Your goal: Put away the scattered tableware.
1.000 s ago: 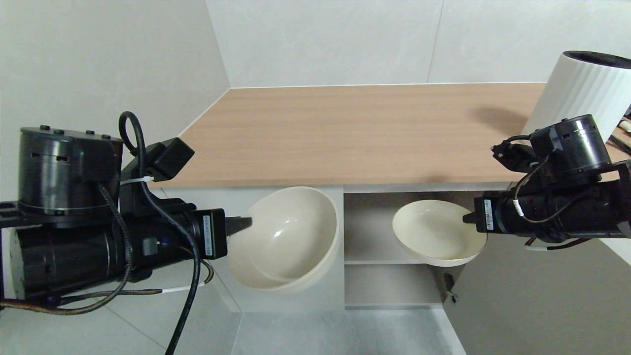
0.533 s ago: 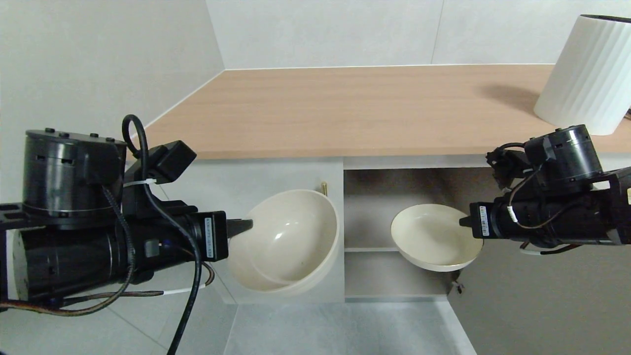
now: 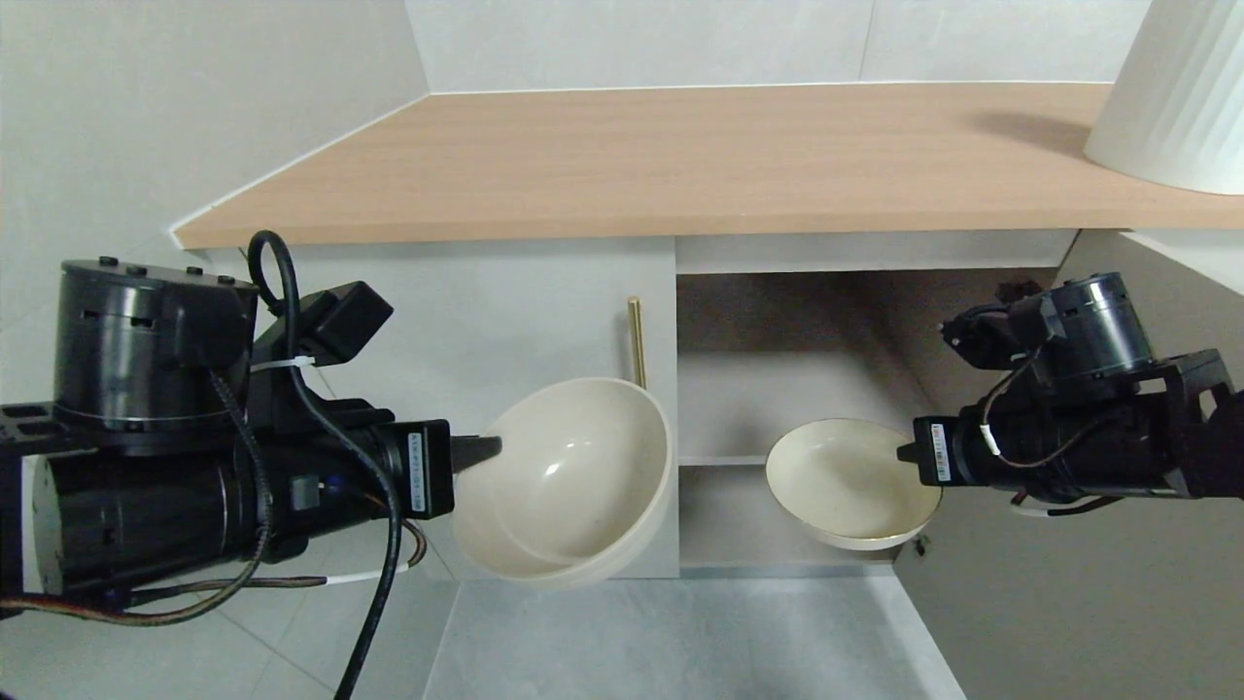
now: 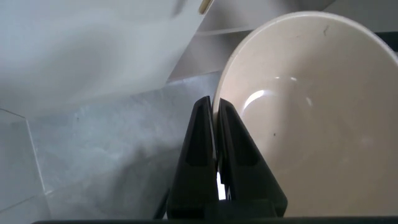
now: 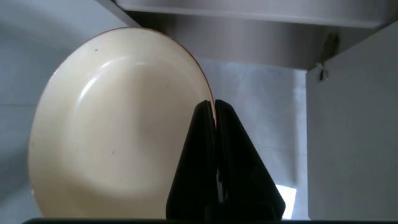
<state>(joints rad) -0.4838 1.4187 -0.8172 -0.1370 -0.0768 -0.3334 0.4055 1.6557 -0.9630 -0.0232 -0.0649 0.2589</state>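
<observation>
Head view: the deep bowl (image 3: 573,476) is pinched at its 9 o'clock rim by the left gripper (image 3: 489,448), and the shallow bowl (image 3: 841,476), at 3 o'clock of it, is clamped by the right gripper (image 3: 906,452) before the open cabinet (image 3: 768,369).

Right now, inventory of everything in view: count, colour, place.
deep cream round bowl: 1, cream, held in the air before the closed left cabinet door
shallow cream dish: 1, cream, held in the air before the open right cabinet bay
wooden countertop: 1, light brown, on top of the cabinet
ribbed white vessel: 1, white, standing at the countertop's right end
pale grey cabinet: 1, grey-white, under the countertop; left door closed, right bay open with one shelf
slim brass door handle: 1, gold, upright at the closed door's right edge
left fingers: black, shut on the deep bowl's rim
right fingers: black, shut on the dish's rim
</observation>
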